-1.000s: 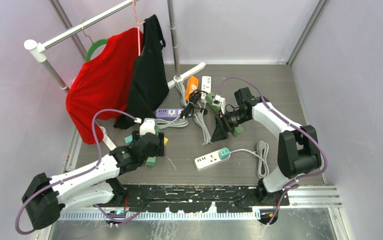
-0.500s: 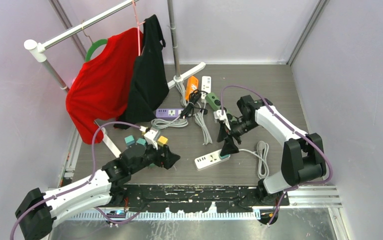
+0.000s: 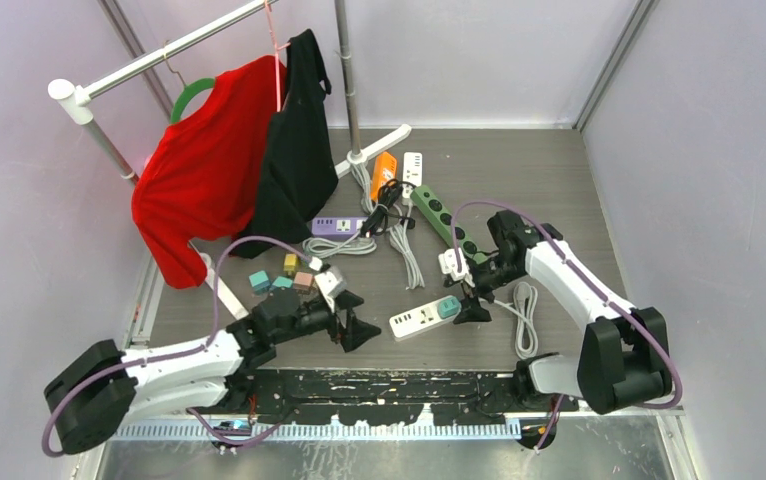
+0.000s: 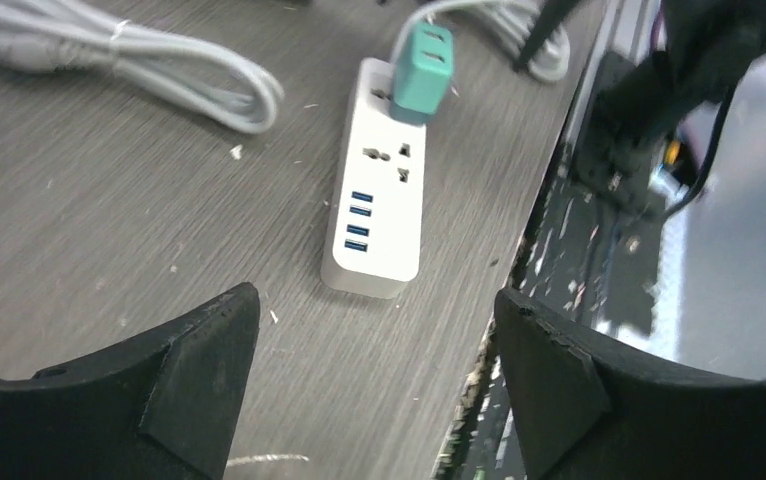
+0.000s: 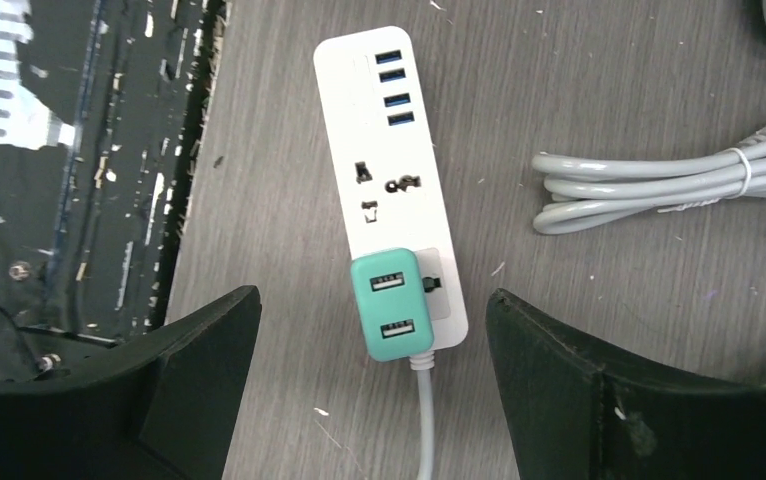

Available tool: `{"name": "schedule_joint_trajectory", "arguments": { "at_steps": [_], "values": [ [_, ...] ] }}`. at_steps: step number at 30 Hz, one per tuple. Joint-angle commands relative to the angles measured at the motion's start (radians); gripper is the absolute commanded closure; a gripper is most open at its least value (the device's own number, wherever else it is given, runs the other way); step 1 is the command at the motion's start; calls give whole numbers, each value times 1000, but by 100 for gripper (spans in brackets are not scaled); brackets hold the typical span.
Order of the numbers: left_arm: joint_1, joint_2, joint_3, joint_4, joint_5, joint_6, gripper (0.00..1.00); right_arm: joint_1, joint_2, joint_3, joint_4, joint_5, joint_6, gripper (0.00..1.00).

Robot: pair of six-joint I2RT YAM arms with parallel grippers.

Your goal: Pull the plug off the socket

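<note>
My right hand hangs open, the teal plug below and between its fingers, seated in the right end of the white socket strip on the desk. My left hand, open too, hovers just left of the strip.

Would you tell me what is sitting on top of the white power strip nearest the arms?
The white power strip carries a teal plug at its cord end. Its other sockets and four blue USB ports lie bare; the socket beneath is hidden.
</note>
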Motion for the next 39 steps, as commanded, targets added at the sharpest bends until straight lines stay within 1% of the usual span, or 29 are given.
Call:
{"name": "schedule_joint_trajectory", "arguments": {
  "at_steps": [1,3,5,6,8,11,14,18,21,25,32,35,39],
  "values": [
    [-116,112,71,148,-3,345,13,2,-24,-30,106,15,5,12],
    [-174,196,90,179,-47,473,13,7,-16,-33,86,22,-40,12],
    [-192,297,101,252,-67,536,13,15,-11,-39,78,34,-67,11],
    [-194,352,103,319,-73,548,13,17,-10,-41,74,38,-78,11],
    [-195,457,109,411,-81,555,13,22,-7,-42,74,43,-87,11],
    [-197,571,128,506,-88,546,13,30,-3,-44,76,49,-93,11],
    [-197,657,147,559,-88,536,13,43,6,-49,83,57,-100,13],
    [-197,730,159,593,-109,533,13,77,29,-54,105,87,-89,16],
    [-197,769,163,613,-132,519,18,104,48,-53,142,118,-42,24],
    [-197,819,163,660,-134,499,26,120,56,-50,159,134,-24,32],
    [-197,943,147,800,-138,471,27,121,52,-60,156,154,-52,38],
    [-197,992,136,871,-148,465,29,120,47,-60,157,168,-58,44],
    [-197,1026,137,892,-147,468,40,122,49,-61,156,166,-62,54]
  ]
}}
